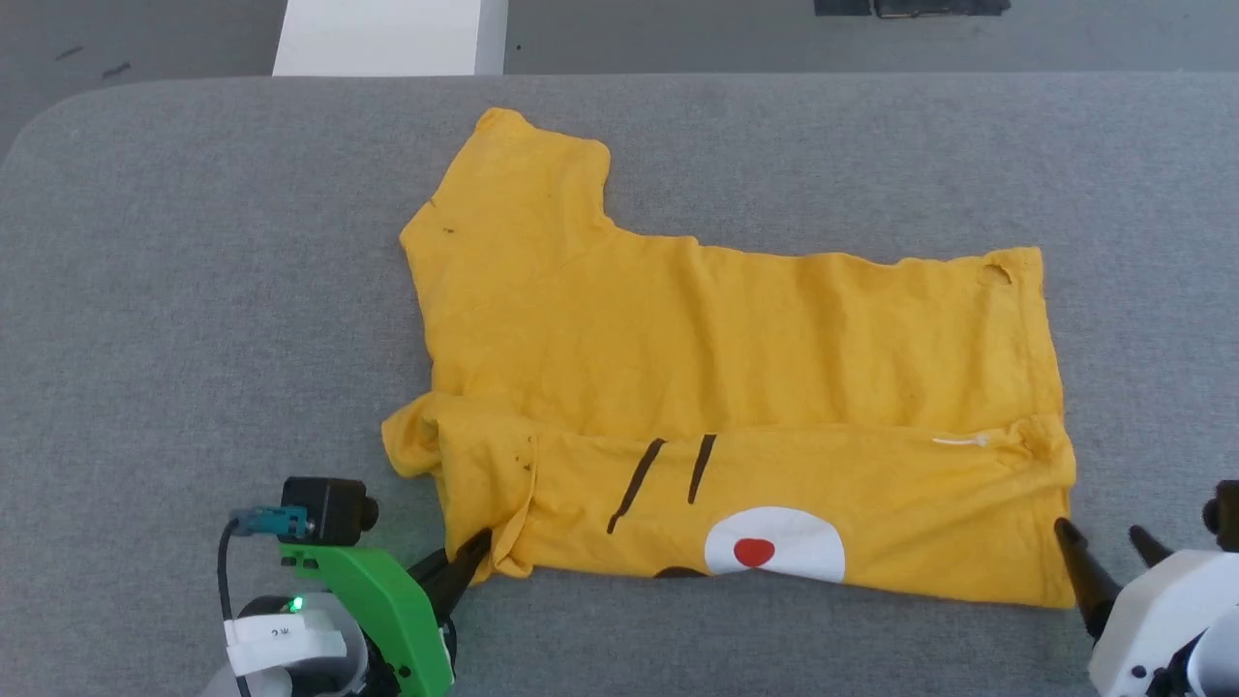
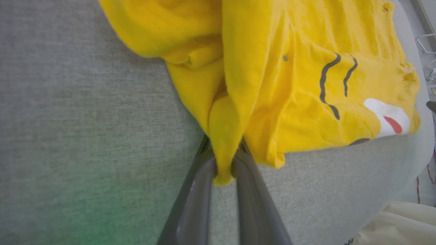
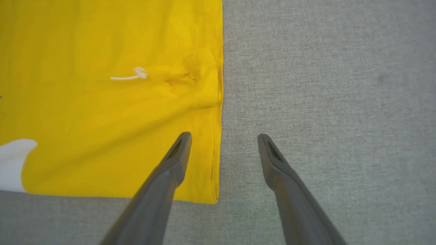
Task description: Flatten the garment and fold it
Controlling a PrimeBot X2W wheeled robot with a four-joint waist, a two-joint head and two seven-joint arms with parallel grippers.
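Grey cloth-topped table [image 1: 194, 290] bears the garment [image 1: 678, 348]; grey floor [image 1: 678, 34] beyond.

Observed left end effector [image 1: 474, 554] at lower left, pinched shut on garment [image 1: 736, 348] corner; right end effector [image 1: 1099, 530] at lower right, fingers spread wide

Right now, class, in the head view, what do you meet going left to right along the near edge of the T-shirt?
Left gripper, pinching the yellow T-shirt → dark brown stripes → white oval with red dot → right gripper, open.
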